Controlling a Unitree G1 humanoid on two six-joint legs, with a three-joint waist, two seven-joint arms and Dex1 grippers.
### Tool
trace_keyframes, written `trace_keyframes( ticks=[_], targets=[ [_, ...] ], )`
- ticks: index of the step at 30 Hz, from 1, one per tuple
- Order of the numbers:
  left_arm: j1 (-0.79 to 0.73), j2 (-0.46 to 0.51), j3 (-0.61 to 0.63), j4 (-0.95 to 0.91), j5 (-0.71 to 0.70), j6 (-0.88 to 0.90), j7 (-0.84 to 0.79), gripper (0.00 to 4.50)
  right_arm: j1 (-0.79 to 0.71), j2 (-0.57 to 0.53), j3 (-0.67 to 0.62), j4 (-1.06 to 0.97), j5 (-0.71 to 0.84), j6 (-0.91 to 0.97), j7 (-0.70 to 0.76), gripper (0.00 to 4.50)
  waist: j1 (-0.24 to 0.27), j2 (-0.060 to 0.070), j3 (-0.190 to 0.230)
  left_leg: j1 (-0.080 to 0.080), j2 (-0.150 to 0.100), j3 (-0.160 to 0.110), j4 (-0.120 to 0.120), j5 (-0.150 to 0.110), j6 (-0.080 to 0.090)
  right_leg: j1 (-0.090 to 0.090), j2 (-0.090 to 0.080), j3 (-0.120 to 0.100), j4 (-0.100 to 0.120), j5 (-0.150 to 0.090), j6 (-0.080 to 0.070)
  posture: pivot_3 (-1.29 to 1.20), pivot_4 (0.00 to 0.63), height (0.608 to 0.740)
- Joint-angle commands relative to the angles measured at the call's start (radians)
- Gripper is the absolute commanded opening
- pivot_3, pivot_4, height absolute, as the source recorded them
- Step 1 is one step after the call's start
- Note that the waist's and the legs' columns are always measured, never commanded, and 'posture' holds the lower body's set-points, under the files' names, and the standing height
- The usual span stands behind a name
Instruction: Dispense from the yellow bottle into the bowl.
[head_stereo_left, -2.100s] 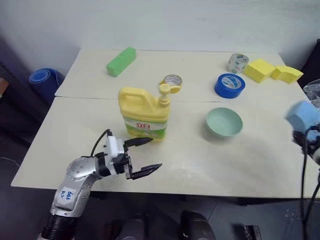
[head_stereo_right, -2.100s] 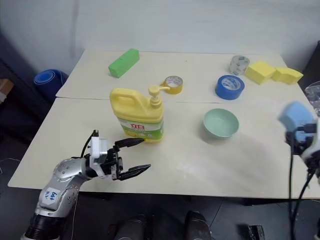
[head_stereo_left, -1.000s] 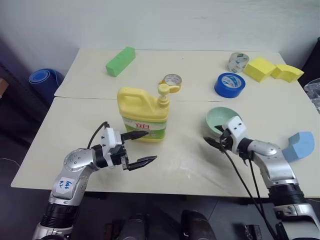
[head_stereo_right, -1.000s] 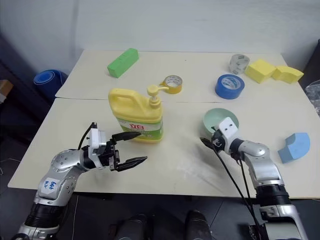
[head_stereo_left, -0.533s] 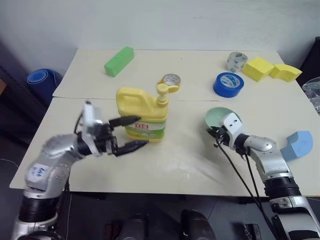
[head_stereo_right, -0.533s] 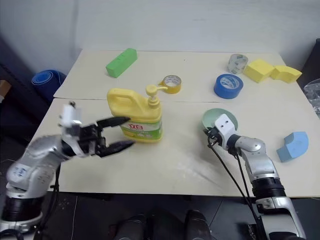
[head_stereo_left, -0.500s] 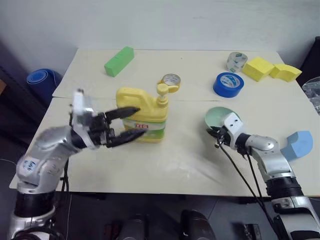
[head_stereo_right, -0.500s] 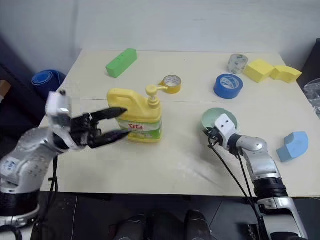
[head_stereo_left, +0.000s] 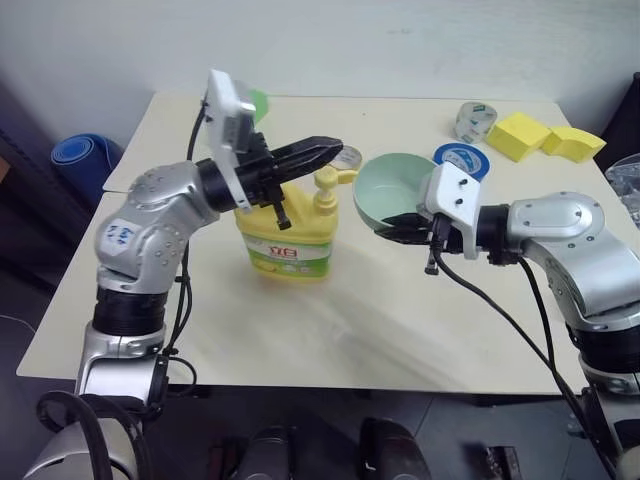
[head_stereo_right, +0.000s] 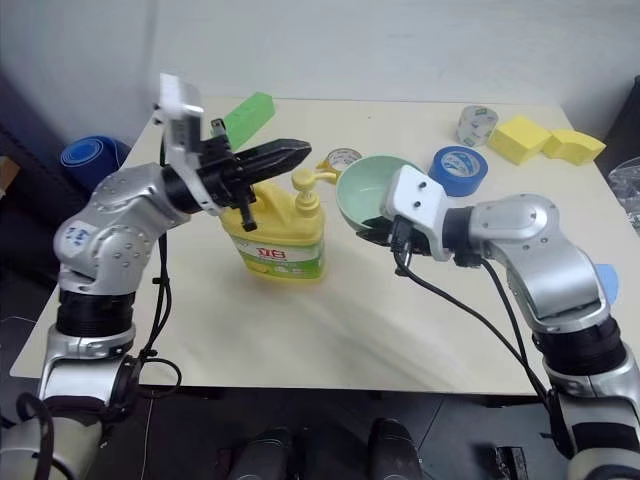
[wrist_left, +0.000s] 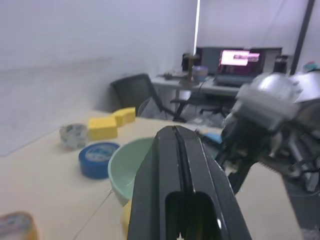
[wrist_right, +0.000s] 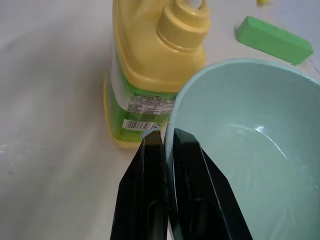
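One tool (wrist_right: 164, 137) pinches the bowl (wrist_right: 250, 140) rim beside the yellow bottle (wrist_right: 150, 75).

The yellow bottle (head_stereo_left: 285, 240) carries a green-and-white label with red characters on its near face, too small to read; its back label shows a barcode and fine print, illegible. A handwritten sticker (head_stereo_left: 117, 235) on the left arm cannot be made out.

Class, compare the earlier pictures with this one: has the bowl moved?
Yes. The bowl has left the table, pinched at its rim by the right pincer, and now hangs tilted beside the yellow bottle, nearer its pump.
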Motion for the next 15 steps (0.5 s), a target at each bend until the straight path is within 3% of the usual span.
trace_keyframes(
  ticks=[1,15],
  targets=[
    [-0.019,-0.015,-0.010,-0.017,0.040,-0.004,0.011,0.05,-0.070,0.021,0.000,-0.011,0.001,0.015,-0.017,0.00,-0.001,-0.001,0.000,0.000,0.000,0.000,0.000,0.000,0.000,0.000,0.000,0.000,0.000,0.000,0.000,0.00,0.150,0.740],
    [0.024,-0.002,-0.098,-0.026,0.206,0.072,0.044,0.05,-0.120,0.051,-0.009,-0.021,0.049,0.069,-0.025,0.00,-0.001,-0.002,0.001,0.000,0.000,-0.001,0.001,0.000,0.000,0.001,0.000,-0.001,0.001,0.000,0.000,0.00,0.150,0.740]
  ],
)
